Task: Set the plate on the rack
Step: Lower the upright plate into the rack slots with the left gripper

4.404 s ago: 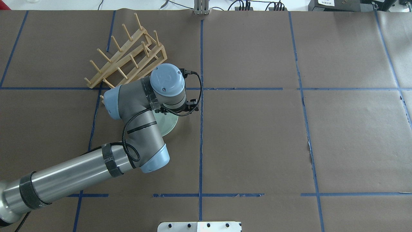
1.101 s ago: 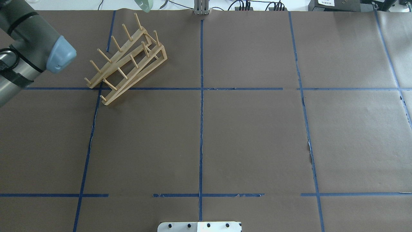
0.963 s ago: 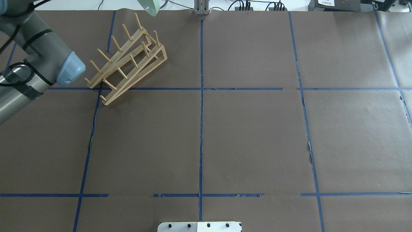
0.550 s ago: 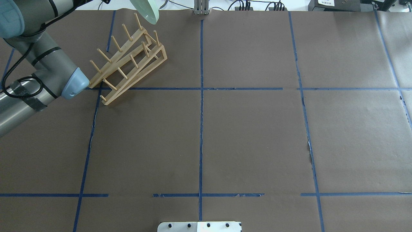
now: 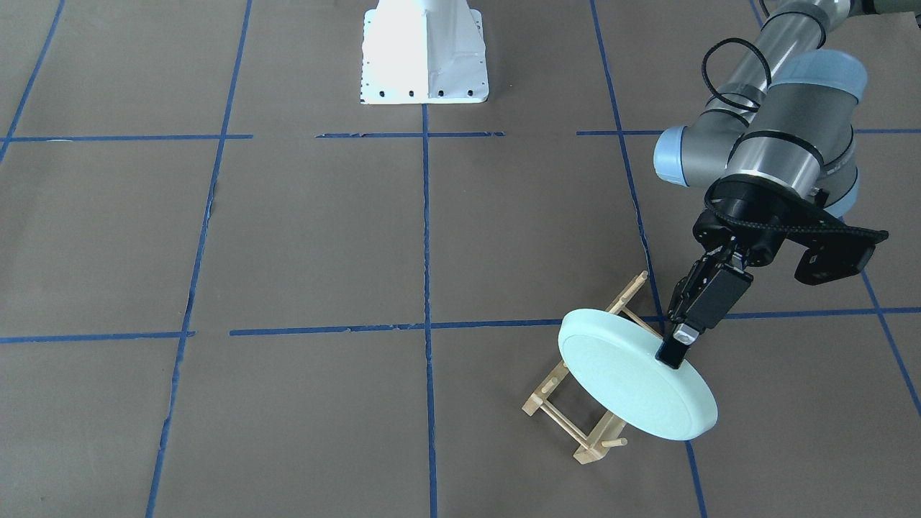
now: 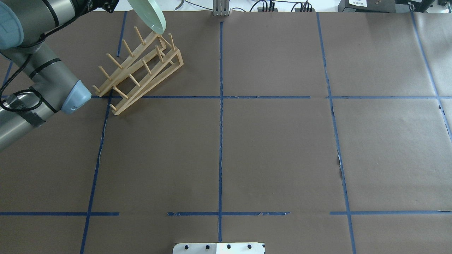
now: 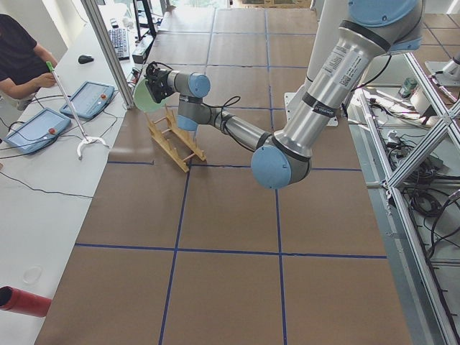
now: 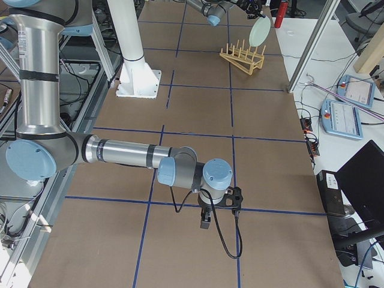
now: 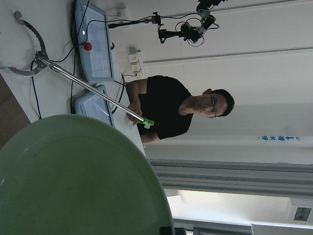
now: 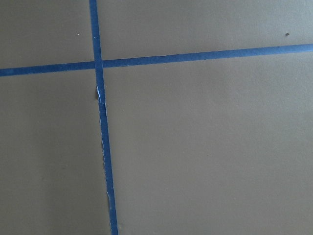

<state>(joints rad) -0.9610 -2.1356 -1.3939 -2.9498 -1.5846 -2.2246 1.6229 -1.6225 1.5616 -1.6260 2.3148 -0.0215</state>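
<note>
My left gripper [image 5: 673, 351] is shut on the rim of the pale mint-green plate [image 5: 633, 388]. It holds the plate tilted in the air above the far end of the light wood rack [image 5: 575, 424]. In the overhead view the plate [image 6: 148, 16] hangs over the last pegs of the rack [image 6: 141, 67], apart from them. The plate fills the lower left of the left wrist view [image 9: 78, 181]. My right gripper [image 8: 204, 223] hangs low over the brown table far from the rack. It shows only in the exterior right view, so I cannot tell whether it is open or shut.
The white robot base plate [image 5: 423, 54] stands at the table's near middle edge. Beyond the rack an aluminium post [image 7: 108, 50] rises, and a white side table holds tablets [image 7: 36, 129] with a seated person [image 7: 18, 54] behind them.
The left arm has lifted the plate off the table and carried it beyond the rack. In the last second the plate has moved left and down toward the rack's far end.
</note>
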